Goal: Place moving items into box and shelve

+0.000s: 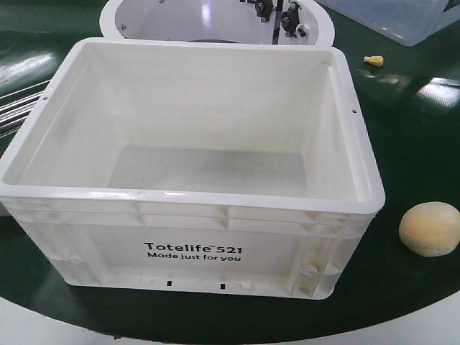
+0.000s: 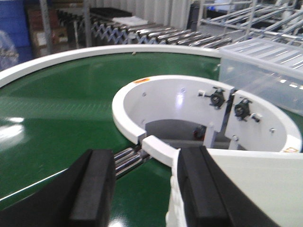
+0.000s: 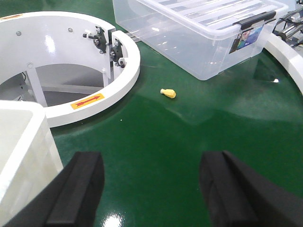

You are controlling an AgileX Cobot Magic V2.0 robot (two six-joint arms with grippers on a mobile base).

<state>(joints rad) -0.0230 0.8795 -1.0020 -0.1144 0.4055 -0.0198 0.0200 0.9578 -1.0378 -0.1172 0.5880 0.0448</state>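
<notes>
The bun (image 1: 429,228) is seen on the green worktop (image 1: 402,158), just beside the box (image 1: 215,203), at its 4 o'clock. The left claw (image 2: 146,189) and right claw (image 3: 152,182) are both held open.

the left pincer (image 2: 144,158) hides part of the box (image 2: 265,184) corner.

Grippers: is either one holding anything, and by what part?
Nothing is held. The left gripper and right gripper are both open; the bun lies beside the box, untouched.
</notes>
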